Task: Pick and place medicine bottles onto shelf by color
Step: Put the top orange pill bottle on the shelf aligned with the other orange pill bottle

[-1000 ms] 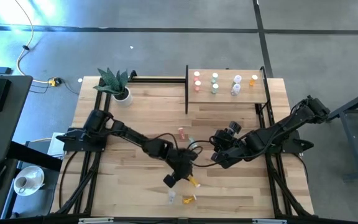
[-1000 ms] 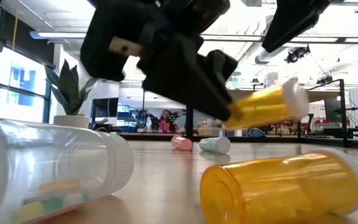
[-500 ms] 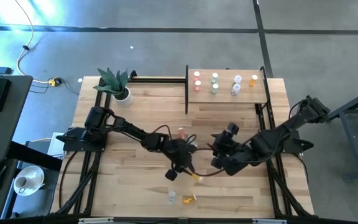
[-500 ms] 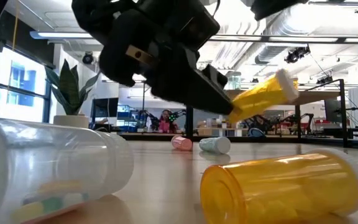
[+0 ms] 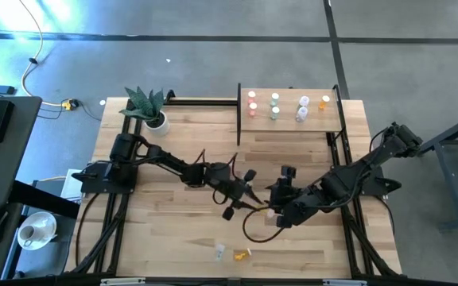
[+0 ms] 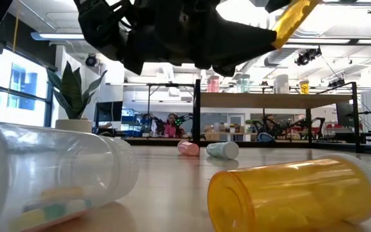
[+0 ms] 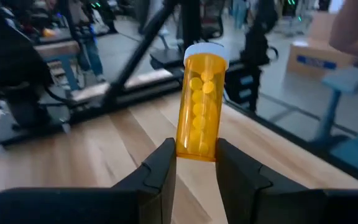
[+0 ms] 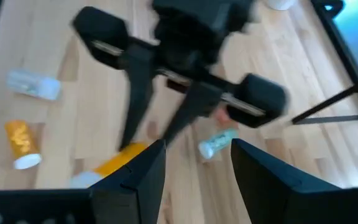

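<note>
Gripping the orange bottle (image 7: 198,102) low in my clenched left jaws, right jaws released and waiting, I judge it could pivot loose mid-handover.

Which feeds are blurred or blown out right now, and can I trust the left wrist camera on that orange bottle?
Left wrist view: orange bottle sharp between the left gripper fingers; room behind soft. Right wrist view: motion-smeared throughout. Low view: bright ceiling glare, near clear bottle out of focus. High view: floor washed out at upper left, table clear.
</note>
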`<action>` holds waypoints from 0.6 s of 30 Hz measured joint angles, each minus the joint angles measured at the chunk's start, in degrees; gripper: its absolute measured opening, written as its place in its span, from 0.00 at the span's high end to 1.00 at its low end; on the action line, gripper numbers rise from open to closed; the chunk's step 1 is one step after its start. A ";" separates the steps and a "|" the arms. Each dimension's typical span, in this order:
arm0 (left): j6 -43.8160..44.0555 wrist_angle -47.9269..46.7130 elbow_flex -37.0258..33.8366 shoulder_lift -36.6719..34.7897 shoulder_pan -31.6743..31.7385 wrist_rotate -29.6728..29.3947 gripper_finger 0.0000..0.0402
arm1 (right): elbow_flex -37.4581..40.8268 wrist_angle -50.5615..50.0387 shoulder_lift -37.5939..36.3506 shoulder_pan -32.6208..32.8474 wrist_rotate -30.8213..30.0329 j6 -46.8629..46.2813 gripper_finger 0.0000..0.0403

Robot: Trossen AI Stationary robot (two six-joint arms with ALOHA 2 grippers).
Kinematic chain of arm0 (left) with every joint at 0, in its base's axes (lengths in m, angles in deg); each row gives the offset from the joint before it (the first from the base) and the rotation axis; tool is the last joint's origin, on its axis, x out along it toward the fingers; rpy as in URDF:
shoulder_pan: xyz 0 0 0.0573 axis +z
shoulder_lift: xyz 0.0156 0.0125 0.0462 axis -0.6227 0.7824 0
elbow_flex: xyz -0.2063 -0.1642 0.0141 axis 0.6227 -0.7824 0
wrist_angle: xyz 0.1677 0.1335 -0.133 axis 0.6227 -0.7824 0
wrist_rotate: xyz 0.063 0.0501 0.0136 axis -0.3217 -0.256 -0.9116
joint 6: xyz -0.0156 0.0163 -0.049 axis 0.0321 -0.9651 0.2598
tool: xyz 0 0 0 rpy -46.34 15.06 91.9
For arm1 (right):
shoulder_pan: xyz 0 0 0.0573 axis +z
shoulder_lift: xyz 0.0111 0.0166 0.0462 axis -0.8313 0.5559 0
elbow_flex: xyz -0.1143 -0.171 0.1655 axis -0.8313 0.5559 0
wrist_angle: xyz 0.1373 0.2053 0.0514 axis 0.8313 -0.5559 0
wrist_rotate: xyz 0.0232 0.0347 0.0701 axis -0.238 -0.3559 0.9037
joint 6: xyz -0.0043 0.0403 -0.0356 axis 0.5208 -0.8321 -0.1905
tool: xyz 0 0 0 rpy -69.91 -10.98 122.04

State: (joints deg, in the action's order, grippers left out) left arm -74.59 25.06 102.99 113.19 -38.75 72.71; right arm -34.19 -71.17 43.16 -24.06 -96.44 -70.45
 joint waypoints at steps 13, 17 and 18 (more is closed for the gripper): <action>6.10 9.71 0.00 0.00 3.79 -0.52 0.79 | -10.71 -2.82 0.00 -0.77 1.99 1.90 0.57; 9.98 12.37 0.00 0.00 5.00 -0.63 0.79 | -13.67 -6.94 0.00 -0.77 1.98 2.08 0.57; 10.71 12.80 0.00 0.00 5.24 -0.63 0.79 | -14.57 -8.17 0.00 -0.77 1.86 1.92 0.57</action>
State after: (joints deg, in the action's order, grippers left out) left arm -63.88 37.86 102.99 113.19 -33.51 72.07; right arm -48.76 -79.34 43.16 -24.83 -94.58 -68.53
